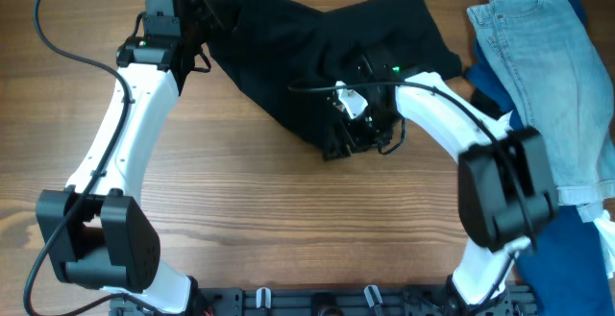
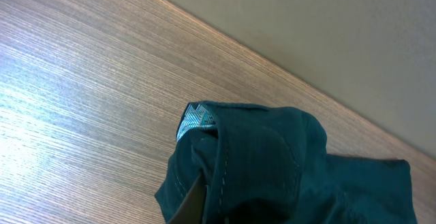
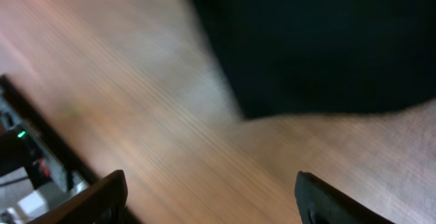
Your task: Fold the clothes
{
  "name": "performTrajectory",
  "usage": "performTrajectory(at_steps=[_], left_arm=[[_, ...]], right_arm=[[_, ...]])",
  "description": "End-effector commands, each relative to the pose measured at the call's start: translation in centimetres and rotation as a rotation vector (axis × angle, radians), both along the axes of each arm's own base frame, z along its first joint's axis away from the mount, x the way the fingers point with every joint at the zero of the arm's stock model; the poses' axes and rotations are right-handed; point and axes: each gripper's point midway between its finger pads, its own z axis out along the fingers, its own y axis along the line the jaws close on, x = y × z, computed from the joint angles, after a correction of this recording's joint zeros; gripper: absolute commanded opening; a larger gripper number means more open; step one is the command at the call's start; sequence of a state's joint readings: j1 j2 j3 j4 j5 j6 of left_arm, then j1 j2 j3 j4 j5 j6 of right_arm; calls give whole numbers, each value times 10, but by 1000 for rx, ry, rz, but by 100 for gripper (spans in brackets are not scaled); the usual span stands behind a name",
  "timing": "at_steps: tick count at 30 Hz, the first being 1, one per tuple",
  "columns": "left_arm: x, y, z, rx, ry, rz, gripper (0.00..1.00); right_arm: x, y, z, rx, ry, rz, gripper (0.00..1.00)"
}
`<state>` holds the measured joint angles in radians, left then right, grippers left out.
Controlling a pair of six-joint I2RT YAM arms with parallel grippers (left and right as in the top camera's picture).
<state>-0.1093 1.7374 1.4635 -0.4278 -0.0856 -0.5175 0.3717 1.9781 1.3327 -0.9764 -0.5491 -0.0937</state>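
The fixed overhead camera looks straight down on the wooden table [image 1: 288, 239], while the left wrist camera sits close over the black garment [image 2: 272, 163] facing the table's far edge and the blurred right wrist camera looks down near the same cloth's edge

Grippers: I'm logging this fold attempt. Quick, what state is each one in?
Left gripper: shut on the black garment.
Right gripper: open and empty, over bare table by the garment's edge.

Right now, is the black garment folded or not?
Not folded: the black garment lies bunched and uneven on the table, one corner pinched by the left gripper.
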Motion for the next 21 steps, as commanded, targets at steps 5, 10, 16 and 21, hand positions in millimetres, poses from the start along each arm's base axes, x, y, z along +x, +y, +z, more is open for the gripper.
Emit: performTrajectory(at_steps=[5,10,16,21], left_arm=[[4,1,3,21,-9,-1,4],[3,-7,3,21,-10,-16,4],[2,-8,2,22,-3,-18,4],[2,-8,2,22,-2,-18,4]], right_arm=[[8,-10,-43,-50,39,-18,57],[30,-18,-47,-62,-21,-74,81],[65,-27,-42,-42,-107,-157,60],[65,-27,-42,-41,-108,-156,33]])
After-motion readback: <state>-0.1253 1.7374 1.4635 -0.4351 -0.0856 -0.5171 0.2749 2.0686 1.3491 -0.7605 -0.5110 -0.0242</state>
